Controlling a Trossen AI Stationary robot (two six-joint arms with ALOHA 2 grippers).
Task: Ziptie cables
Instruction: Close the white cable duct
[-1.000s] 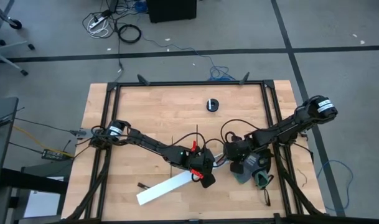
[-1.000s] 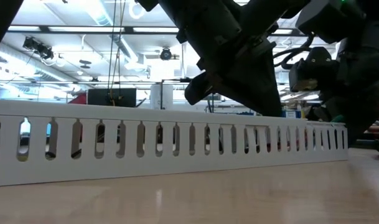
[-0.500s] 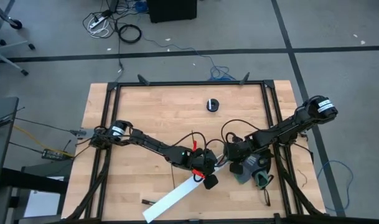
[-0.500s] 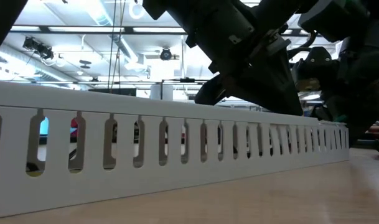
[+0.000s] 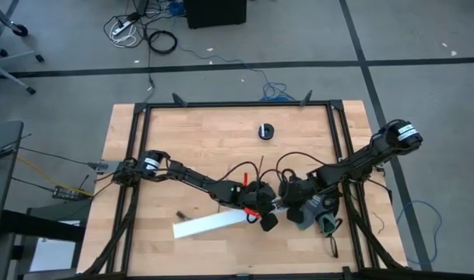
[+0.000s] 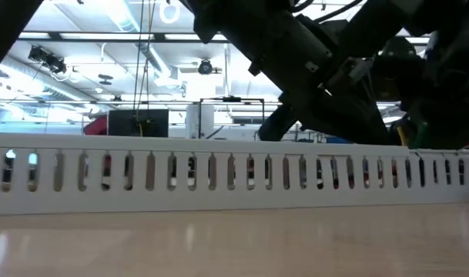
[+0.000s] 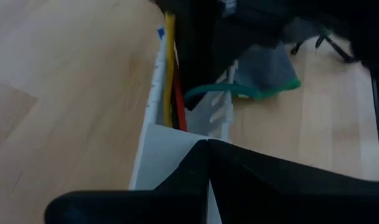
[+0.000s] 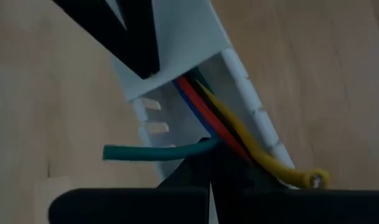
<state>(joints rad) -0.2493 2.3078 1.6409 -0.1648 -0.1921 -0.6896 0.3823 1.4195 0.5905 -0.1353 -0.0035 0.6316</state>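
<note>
A long white slotted channel (image 5: 213, 224) lies flat on the wooden table, running from near centre toward the left. The cables (image 8: 209, 119), red, blue and yellow, lie inside its right end, and a green one (image 8: 155, 151) sticks out sideways over the side wall. My left gripper (image 5: 265, 217) is shut, its tips on the channel near that end. My right gripper (image 5: 288, 201) is shut too, facing it at the channel's right end, right over the cables. No ziptie shows in these views. My left gripper has its shut fingertips (image 7: 201, 158) on the channel's flat white face (image 7: 170, 146) near the right end, slanting down from the table's left. I cannot tell whether they press or pinch it. The channel rests on the table. My right gripper has its shut fingertips (image 8: 205, 174) at the channel's open right end, where the red and blue cables (image 8: 221, 138) run under them. It slants down from the table's right. The fingers hide whether any cable is pinched.
A small black round object (image 5: 266, 130) sits at the far middle of the table. A short dark piece (image 5: 177, 211) lies by the channel's left end. A grey and green thing (image 5: 318, 214) lies under the right arm. Black frame rails (image 5: 237, 104) border the table.
The channel has turned on the table. Its free left end swung toward the near edge, then back toward the far edge, while its right end stayed at the grippers. My left gripper has moved a little toward the right gripper and down.
</note>
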